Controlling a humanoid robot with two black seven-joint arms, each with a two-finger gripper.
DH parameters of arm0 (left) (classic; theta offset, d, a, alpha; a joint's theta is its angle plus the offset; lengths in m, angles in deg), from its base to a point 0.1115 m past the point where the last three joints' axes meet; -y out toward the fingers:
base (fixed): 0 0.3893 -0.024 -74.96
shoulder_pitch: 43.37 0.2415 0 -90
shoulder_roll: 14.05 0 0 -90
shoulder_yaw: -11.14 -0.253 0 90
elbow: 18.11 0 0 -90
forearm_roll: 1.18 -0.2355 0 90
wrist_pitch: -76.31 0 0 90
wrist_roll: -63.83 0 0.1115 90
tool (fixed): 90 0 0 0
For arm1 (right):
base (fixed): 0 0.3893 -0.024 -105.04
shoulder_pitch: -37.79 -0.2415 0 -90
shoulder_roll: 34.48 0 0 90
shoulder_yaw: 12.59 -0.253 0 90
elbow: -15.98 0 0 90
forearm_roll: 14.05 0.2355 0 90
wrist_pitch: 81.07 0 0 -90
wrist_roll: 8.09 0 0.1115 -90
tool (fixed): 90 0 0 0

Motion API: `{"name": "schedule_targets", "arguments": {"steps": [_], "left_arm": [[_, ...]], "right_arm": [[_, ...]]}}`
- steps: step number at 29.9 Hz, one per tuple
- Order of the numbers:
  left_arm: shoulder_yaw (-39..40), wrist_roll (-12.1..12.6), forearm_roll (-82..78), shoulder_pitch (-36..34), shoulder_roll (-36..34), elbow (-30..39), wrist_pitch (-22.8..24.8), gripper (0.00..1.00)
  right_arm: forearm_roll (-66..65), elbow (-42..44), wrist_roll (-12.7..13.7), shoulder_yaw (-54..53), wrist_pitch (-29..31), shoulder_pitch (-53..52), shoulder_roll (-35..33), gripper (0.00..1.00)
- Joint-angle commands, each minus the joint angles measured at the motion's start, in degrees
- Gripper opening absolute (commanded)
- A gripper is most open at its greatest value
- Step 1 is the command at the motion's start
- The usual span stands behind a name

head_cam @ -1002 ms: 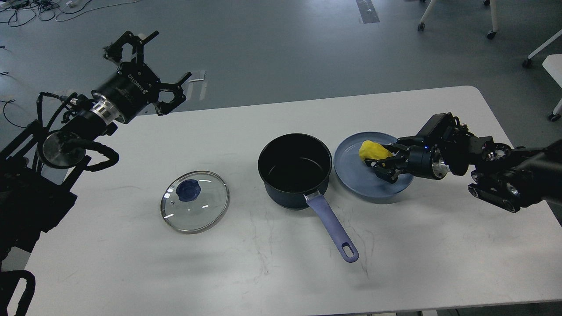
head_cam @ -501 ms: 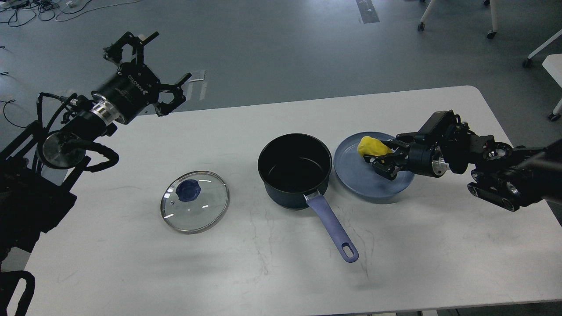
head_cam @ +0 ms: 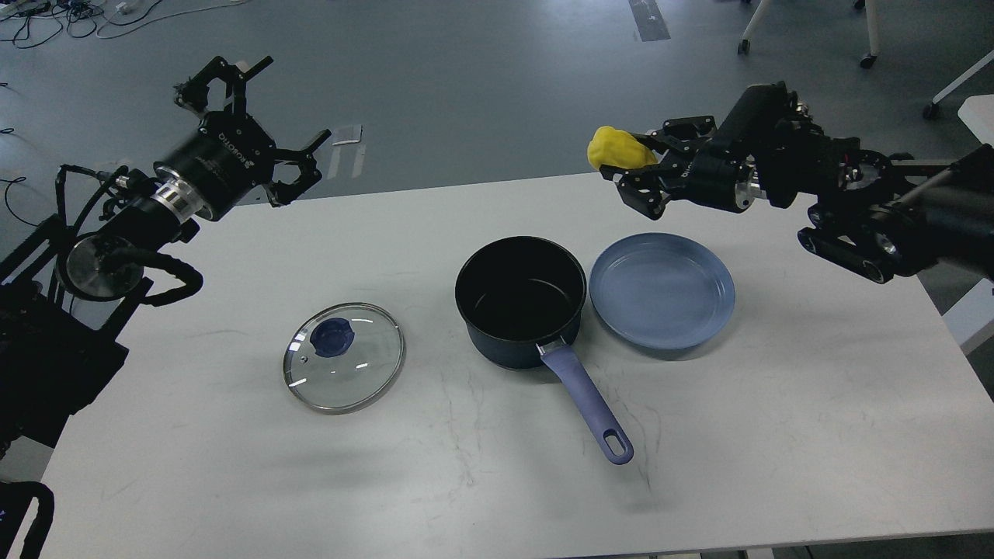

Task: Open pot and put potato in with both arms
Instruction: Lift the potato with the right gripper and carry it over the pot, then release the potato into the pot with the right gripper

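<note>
A dark blue pot (head_cam: 520,301) with a purple handle stands open at the table's middle. Its glass lid (head_cam: 345,356) with a blue knob lies flat on the table to the pot's left. My right gripper (head_cam: 633,169) is shut on the yellow potato (head_cam: 616,148) and holds it high above the table's far edge, behind the blue plate (head_cam: 662,290) and to the upper right of the pot. My left gripper (head_cam: 260,116) is open and empty, raised at the far left, away from the lid.
The white table (head_cam: 776,435) has free room in front and at the right. Chair legs and castors stand on the floor at the back right. Cables lie on the floor at the back left.
My right gripper has lifted the potato off the blue plate, up and a little left. The plate is now empty. My left gripper has drifted slightly left.
</note>
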Motion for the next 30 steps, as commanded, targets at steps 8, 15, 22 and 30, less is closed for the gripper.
{"name": "schedule_targets", "arguments": {"steps": [8, 15, 22, 30], "left_arm": [[0.0, 0.0, 0.0, 0.0, -0.6, 0.0, 0.0, 0.99], [0.0, 0.0, 0.0, 0.1, -1.2, 0.0, 0.0, 0.99], [0.0, 0.0, -0.2, 0.1, -1.4, 0.0, 0.0, 0.99], [0.0, -1.7, -3.6, 0.0, -0.7, 0.0, 0.0, 0.99]], "right_arm": [[0.5, -1.0, 0.0, 9.4, 0.6, -0.7, 10.1, 0.00], [2.3, -4.4, 0.0, 9.3, -0.6, -0.2, 10.2, 0.94], [10.3, -8.3, 0.0, 8.6, -0.5, -0.7, 10.0, 1.00], [12.8, -8.8, 0.0, 3.4, 0.1, -1.1, 6.6, 1.00]]}}
